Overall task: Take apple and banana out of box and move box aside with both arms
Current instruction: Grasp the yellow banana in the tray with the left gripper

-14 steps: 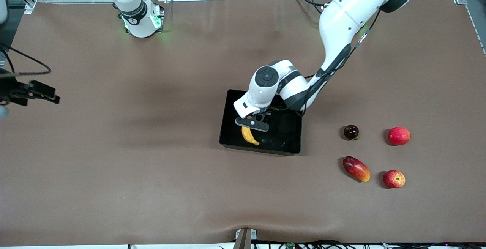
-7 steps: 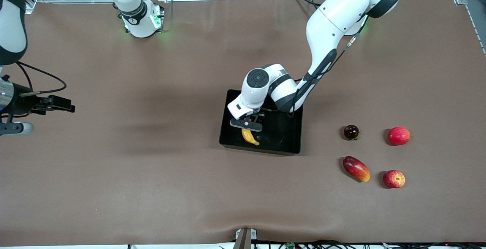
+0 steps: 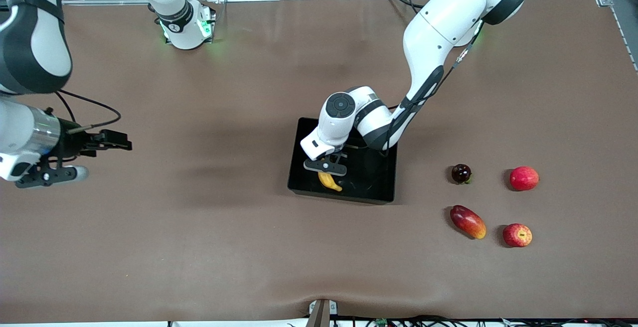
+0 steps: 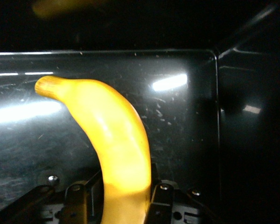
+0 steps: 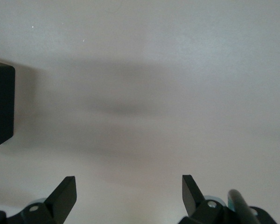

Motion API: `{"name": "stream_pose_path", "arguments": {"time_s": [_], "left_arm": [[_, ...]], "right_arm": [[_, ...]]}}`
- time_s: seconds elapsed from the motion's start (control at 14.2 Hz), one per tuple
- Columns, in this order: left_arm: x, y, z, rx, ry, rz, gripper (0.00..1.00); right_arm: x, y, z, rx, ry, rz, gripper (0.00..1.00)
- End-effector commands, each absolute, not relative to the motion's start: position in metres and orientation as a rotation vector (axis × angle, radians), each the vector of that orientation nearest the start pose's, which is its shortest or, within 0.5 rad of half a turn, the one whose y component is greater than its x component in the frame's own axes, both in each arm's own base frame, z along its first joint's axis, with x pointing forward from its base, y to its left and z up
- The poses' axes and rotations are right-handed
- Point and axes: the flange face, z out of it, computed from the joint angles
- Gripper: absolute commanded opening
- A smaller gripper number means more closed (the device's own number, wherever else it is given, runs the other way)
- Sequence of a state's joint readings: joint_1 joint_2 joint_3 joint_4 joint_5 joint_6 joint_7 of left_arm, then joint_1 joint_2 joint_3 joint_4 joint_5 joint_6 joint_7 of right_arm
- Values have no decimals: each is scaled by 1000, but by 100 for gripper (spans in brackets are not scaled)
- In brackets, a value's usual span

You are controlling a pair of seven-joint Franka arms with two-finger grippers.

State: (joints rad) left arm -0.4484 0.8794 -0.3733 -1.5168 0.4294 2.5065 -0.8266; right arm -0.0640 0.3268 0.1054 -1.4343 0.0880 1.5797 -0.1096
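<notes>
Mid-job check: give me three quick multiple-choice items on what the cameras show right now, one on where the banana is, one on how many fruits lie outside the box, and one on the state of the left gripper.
1. Where is the banana?
A. On the bare table beside the mango
B. In the box
C. In the right gripper

2. How many fruits lie on the table outside the box?
A. Two
B. Three
C. Four

3. What is the left gripper doing?
A. Shut on the banana
B. Open above an apple
C. Shut on the box's rim

Answers:
1. B: the front view shows the banana within the black walls.
2. C: the mango, a dark fruit and two apples lie toward the left arm's end.
3. A: the left wrist view shows its fingers pressed against the banana's sides, while the right gripper is open over bare table.
</notes>
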Motion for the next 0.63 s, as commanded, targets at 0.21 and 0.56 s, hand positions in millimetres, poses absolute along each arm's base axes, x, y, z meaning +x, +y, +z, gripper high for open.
{"name": "stream_pose_path", "arguments": {"time_s": [0.21,0.56], "left_arm": [[546,-480,229,-3198,255,-267,0],[569,-450,287,-3199,135,-261,0]], "right_arm": [[633,91,484,-3018,1,321,100],[620,159,455,-2955,22,398,100]]}}
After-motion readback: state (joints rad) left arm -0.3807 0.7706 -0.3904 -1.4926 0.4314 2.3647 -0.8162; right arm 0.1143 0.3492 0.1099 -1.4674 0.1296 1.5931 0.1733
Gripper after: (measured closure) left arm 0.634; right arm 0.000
